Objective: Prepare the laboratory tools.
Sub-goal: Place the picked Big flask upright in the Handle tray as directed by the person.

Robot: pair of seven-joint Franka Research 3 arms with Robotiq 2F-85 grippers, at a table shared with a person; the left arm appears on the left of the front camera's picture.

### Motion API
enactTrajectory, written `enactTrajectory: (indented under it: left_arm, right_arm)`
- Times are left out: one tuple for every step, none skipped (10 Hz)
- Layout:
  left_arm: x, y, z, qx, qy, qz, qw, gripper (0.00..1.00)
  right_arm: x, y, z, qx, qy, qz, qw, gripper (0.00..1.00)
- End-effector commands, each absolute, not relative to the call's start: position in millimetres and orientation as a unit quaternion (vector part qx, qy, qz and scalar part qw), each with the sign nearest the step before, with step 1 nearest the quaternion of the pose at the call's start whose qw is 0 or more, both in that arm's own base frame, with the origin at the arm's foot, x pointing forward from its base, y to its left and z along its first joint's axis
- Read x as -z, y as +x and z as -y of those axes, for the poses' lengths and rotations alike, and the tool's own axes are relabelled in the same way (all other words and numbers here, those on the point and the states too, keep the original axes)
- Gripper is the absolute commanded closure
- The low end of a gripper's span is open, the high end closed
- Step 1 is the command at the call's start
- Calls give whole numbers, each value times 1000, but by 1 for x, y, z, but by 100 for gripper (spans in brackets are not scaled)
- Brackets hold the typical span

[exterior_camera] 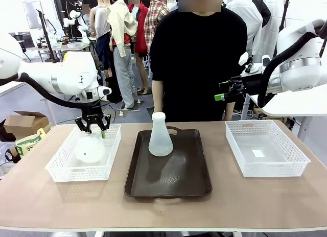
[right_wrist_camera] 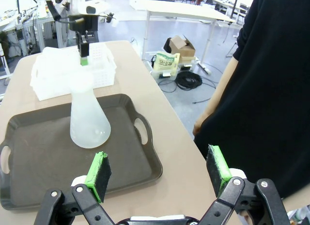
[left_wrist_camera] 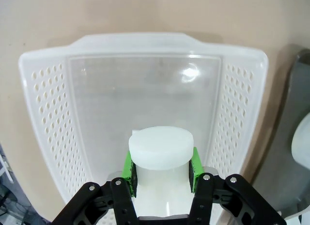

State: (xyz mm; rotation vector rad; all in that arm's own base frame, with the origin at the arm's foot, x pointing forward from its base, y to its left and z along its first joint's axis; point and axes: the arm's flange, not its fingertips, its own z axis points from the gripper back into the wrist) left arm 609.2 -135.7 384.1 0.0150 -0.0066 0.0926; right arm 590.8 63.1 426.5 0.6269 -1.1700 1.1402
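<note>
- The left gripper (left_wrist_camera: 162,169) clamps the neck of a cloudy white plastic flask (exterior_camera: 90,149), neck toward the back, long axis near horizontal, inside the perforated white left basket (exterior_camera: 61,168).
- A second cone-shaped flask (exterior_camera: 160,135) stands upright at 12 o'clock on the smooth dark tray (exterior_camera: 173,183).
- The right gripper (right_wrist_camera: 160,174) hangs spread, holding nothing.

Between my left gripper's (left_wrist_camera: 162,169) matt green pads (left_wrist_camera: 127,168) I see a flask (left_wrist_camera: 161,146) of milky, smooth plastic. Below the jaws, the basket (left_wrist_camera: 46,104) is glossy white perforated plastic. Ahead of my right gripper (right_wrist_camera: 160,170), a frosted translucent flask (right_wrist_camera: 88,119) stands on a dark, satin-smooth tray (right_wrist_camera: 140,162).
</note>
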Motion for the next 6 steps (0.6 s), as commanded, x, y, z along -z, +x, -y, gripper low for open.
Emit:
enactTrajectory:
  left_arm:
    - [-397,585,136,-36,26,17,999,100]
    - [-403,577,136,-22,20,23,999,100]
    - [-409,567,135,-9,10,26,1000,100]
    - [-415,561,131,-13,15,38,999,100]
    - [-419,556,128,-10,8,43,999,100]
    - [-424,550,126,-6,-1,54,999,100]
  right_arm:
    - [-425,590,-63,-501,276,511,641,0]
    - [-425,590,-63,-501,276,511,641,0]
    - [-425,590,-63,-501,276,511,641,0]
    - [-425,590,-63,-501,276,511,641,0]
    - [-425,590,-63,-501,276,511,641,0]
    - [-425,590,-63,-501,276,511,641,0]
